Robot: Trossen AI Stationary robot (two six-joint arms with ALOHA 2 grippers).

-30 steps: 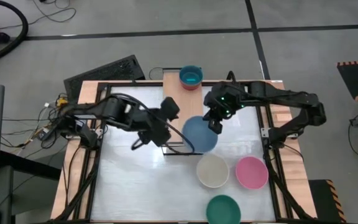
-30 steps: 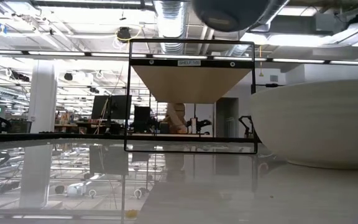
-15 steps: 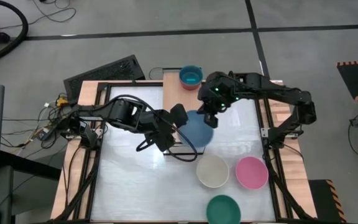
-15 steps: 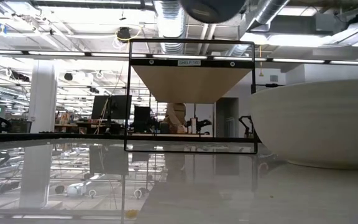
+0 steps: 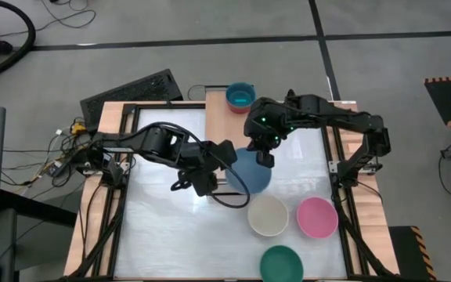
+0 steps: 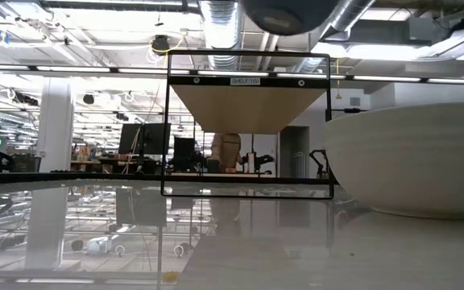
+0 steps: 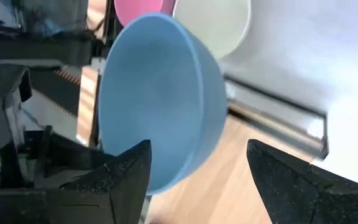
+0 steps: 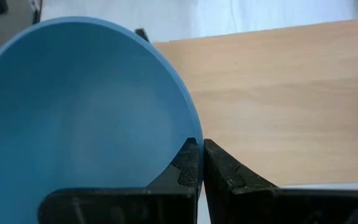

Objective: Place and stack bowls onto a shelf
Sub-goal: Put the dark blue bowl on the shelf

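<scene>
Over the shelf's front edge, your right gripper has its jaws pinched on the blue bowl's rim while the left gripper waits part open and empty beside it, so lower it level before releasing.

Bowls: six in all
Blue bowl: one, the large one over the shelf
Small bowls on the shelf: two, a blue one stacked in a red one
Cream bowl: one
Pink bowl: one
Green bowl: one
Shelf: one
Robot arms: two
Grippers: two, left gripper and right gripper
Keyboard: one
</scene>
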